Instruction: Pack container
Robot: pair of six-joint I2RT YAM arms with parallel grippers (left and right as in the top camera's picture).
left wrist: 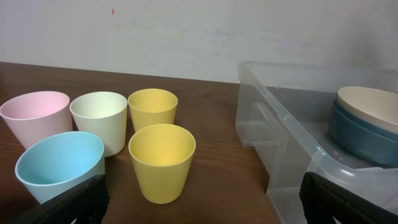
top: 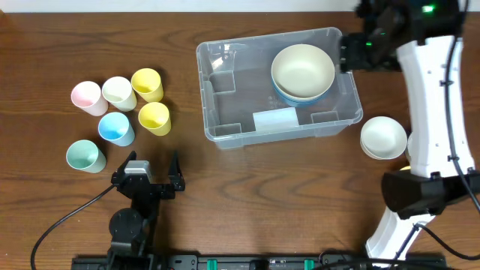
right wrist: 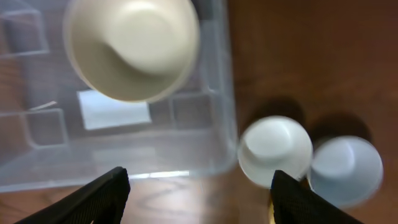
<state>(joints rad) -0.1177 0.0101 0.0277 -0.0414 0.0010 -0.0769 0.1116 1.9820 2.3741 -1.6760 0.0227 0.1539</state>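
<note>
Holding nothing, our right gripper (right wrist: 199, 183) hangs with its jaws spread wide above the right-hand wall of the large clear rectangular plastic container (top: 225, 105). The container sits mid-table on the dark brown wooden table (top: 247, 202). Inside it, at the right end, a round cream bowl (top: 302, 67) is nested in a blue bowl (left wrist: 357, 134). The left half of the floor is bare apart from the whitish label patch (top: 274, 120). Outside, just beside the container's right wall, we see a small white bowl (right wrist: 275, 151) with a paler bluish bowl (right wrist: 345, 163) next to it. We judge the white one to be the next thing to pack. To do that well, we would lower one finger inside its rim and one outside, on the side away from its neighbour so the second bowl is not dragged. Then we would lift high enough to clear the container wall, centre over the cream bowl, and let go low so it nests rather than tips. Our left gripper (top: 146, 178) is also wide open and empty, near the six pastel plastic cups (top: 118, 91) on the left, which can go into the bare half.
</note>
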